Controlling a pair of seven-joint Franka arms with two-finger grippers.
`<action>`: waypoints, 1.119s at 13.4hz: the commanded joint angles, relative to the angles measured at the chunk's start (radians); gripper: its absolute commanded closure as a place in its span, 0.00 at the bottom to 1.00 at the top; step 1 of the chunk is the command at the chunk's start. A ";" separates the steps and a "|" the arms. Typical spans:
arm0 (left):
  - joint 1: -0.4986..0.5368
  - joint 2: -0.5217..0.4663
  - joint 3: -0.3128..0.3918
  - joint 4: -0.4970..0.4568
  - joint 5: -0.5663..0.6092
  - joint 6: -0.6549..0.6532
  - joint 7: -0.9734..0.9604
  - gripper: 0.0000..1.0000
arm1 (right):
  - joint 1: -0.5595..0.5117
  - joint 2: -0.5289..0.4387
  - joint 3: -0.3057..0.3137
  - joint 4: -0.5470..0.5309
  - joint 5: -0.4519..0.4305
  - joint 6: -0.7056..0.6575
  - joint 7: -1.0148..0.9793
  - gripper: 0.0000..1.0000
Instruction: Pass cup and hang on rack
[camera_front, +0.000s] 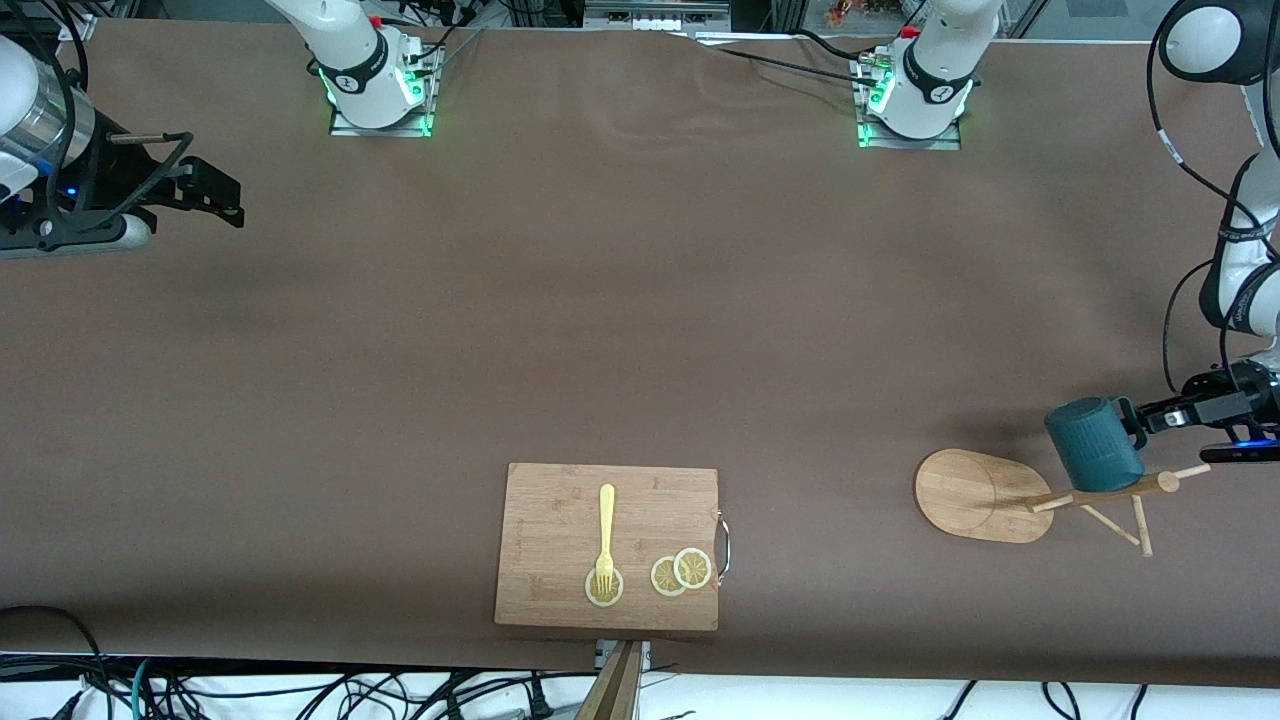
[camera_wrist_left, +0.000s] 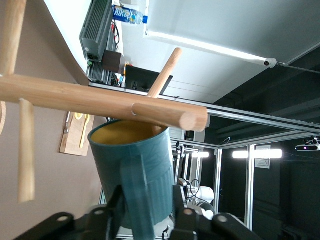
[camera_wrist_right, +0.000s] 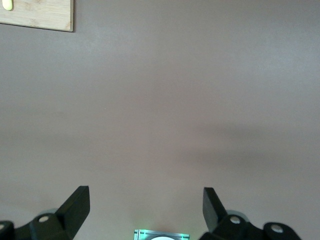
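The dark teal cup (camera_front: 1095, 443) hangs in the air in my left gripper (camera_front: 1140, 420), which is opening around its loop handle. It is over the bamboo rack (camera_front: 985, 495), close against the top of the pole (camera_front: 1165, 483) and its upper pegs. In the left wrist view the handle (camera_wrist_left: 137, 192) sits between my fingers (camera_wrist_left: 179, 200), and the cup's tan-lined mouth (camera_wrist_left: 127, 132) lies right under the pole's end (camera_wrist_left: 192, 117). My right gripper (camera_front: 215, 195) waits open and empty over the right arm's end of the table; its open gripper (camera_wrist_right: 145, 200) shows mostly bare table.
A rectangular wooden cutting board (camera_front: 607, 545) with a yellow fork (camera_front: 605, 540) and lemon slices (camera_front: 682, 572) lies near the table's front edge, mid-table. Its corner shows in the right wrist view (camera_wrist_right: 37, 12). The rack's lower pegs (camera_front: 1140, 525) stick out toward the front camera.
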 joint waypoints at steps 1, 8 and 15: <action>0.006 -0.024 0.022 0.122 0.169 -0.034 -0.016 0.00 | -0.003 0.004 0.006 0.020 -0.010 -0.018 -0.014 0.00; -0.066 -0.318 0.000 0.239 0.810 -0.141 -0.044 0.00 | -0.003 0.004 0.006 0.020 -0.010 -0.018 -0.014 0.00; -0.449 -0.574 -0.003 0.233 1.237 -0.161 -0.166 0.00 | -0.003 0.004 0.006 0.020 -0.010 -0.018 -0.014 0.00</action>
